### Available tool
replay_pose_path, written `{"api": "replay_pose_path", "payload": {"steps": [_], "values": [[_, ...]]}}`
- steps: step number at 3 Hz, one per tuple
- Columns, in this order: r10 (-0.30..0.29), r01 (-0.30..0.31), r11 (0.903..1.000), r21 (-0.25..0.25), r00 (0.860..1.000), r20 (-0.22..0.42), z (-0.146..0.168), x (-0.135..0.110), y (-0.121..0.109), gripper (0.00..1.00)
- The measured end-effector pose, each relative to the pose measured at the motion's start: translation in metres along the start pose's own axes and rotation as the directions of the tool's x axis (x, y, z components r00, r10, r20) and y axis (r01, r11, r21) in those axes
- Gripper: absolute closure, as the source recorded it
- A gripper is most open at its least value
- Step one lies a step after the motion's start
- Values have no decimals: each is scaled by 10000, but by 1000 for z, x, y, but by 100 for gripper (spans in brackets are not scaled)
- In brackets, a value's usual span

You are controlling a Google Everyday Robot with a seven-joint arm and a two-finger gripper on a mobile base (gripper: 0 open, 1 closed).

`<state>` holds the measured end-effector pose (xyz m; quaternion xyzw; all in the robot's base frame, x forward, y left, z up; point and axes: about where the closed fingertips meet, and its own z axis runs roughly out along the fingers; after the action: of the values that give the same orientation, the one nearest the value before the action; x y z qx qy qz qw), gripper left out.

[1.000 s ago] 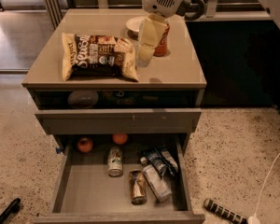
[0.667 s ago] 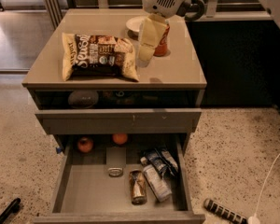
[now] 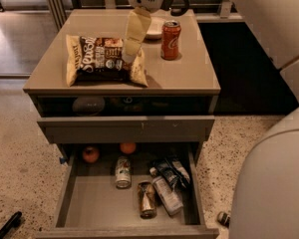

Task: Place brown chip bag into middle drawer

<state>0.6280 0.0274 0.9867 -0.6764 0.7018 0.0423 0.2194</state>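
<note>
On the tan surface the brown chip bag lies lengthwise across, the tool just at its right end, its grip I cannot tell, the middle drawer open below.

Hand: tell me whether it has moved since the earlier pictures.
Yes. The hand has shifted left, off the red soda can it overlapped before, and now hangs over the right end of the brown chip bag.

Flat on cabinet top: brown chip bag. Over the bag's right end, gripper; red soda can near. Below, middle drawer stands open.
</note>
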Motion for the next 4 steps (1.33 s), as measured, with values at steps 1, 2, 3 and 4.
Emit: {"api": "replay_pose_path", "payload": {"steps": [1, 2, 3, 4], "values": [[-409, 415, 9990, -169, 9986, 321, 22, -45, -18, 0], [-331, 332, 9994, -26, 9988, 349, 27, -48, -25, 0], [221, -220, 9998, -25, 9987, 467, 58, -64, -75, 0], [208, -239, 9990, 381, 9966, 800, 51, -71, -87, 0]]}}
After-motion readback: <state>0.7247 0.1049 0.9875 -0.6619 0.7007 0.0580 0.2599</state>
